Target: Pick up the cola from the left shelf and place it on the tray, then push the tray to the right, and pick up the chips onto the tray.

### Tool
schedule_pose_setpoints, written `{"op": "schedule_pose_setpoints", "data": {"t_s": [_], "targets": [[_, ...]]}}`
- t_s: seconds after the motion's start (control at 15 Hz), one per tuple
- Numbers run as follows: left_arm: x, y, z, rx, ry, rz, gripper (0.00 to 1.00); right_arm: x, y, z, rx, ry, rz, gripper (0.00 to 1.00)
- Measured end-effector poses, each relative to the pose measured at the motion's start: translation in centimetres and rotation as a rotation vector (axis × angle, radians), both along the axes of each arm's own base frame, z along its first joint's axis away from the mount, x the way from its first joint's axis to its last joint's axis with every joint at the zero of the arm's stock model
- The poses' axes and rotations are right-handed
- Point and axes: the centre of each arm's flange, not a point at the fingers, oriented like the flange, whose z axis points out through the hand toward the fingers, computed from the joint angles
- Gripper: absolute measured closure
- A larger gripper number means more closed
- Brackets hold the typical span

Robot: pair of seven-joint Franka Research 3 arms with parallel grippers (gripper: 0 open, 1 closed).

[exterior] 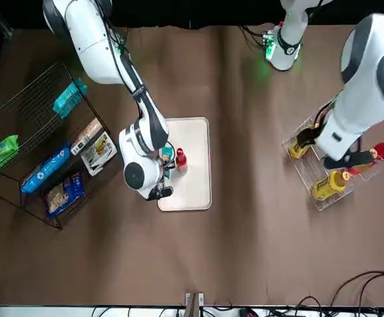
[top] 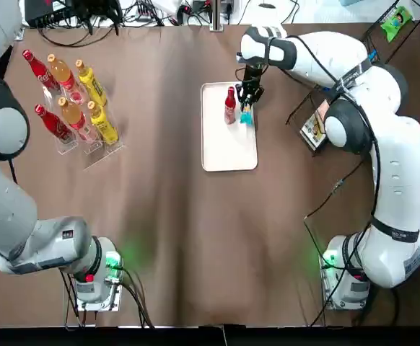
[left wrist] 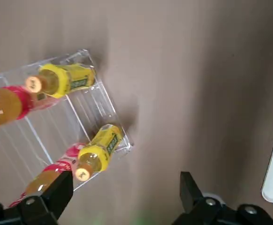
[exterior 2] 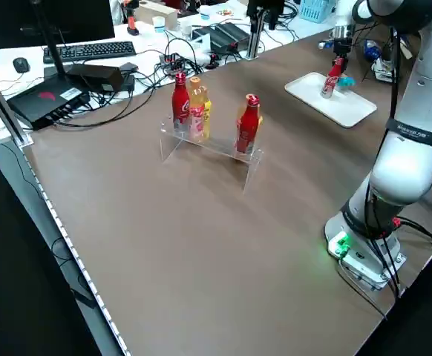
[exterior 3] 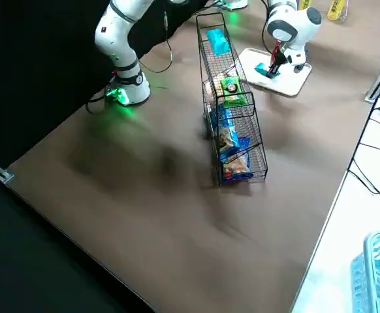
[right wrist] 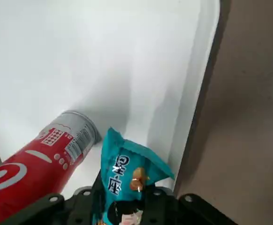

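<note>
The right gripper point(top: 247, 107) pinches the teal chips point(right wrist: 127, 173) above the white tray point(top: 228, 155), toward 12 o'clock on the brown table point(top: 181, 238), just beside the upright cola point(top: 230, 106). The left gripper point(left wrist: 122, 192), fingers spread, hovers near the acrylic shelf point(top: 87, 148) at 10 o'clock. Cables point(top: 87, 18) clutter the far edge.

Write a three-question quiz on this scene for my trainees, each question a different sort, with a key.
1. True or false: the cola bottle stands on the tray.
2. What does the right gripper hold? A) the cola bottle B) the chips bag C) nothing
3. Fill in: the left gripper, near the bottle shelf, is ____.
Key: 1 true; 2 B; 3 open.
</note>
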Motion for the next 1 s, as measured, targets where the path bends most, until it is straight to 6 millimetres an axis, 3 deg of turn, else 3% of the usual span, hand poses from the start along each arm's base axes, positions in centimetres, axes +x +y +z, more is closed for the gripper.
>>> {"op": "schedule_pose_setpoints", "data": {"t_s": [0.07,0.27,0.6,0.8,1.0], "targets": [[-0.2,0.5,1.2,0.003,-0.019,0.009,0.00,0.0,0.0,0.0,0.000,0.000,0.000,0.55],[-1.7,2.1,4.5,0.018,-0.047,0.006,0.00,0.0,0.0,0.0,0.000,0.000,0.000,0.54],[-5.2,7.6,9.4,-0.070,-0.033,-0.035,0.00,0.6,-0.7,0.4,-0.001,-0.009,-0.011,0.54],[-6.4,8.8,10.0,-0.084,-0.036,-0.072,0.00,2.0,-2.2,2.3,0.014,-0.043,-0.021,0.54],[-6.4,8.5,9.6,-0.085,-0.031,-0.087,0.00,3.3,-5.2,6.1,0.032,-0.041,-0.006,0.54]]}}
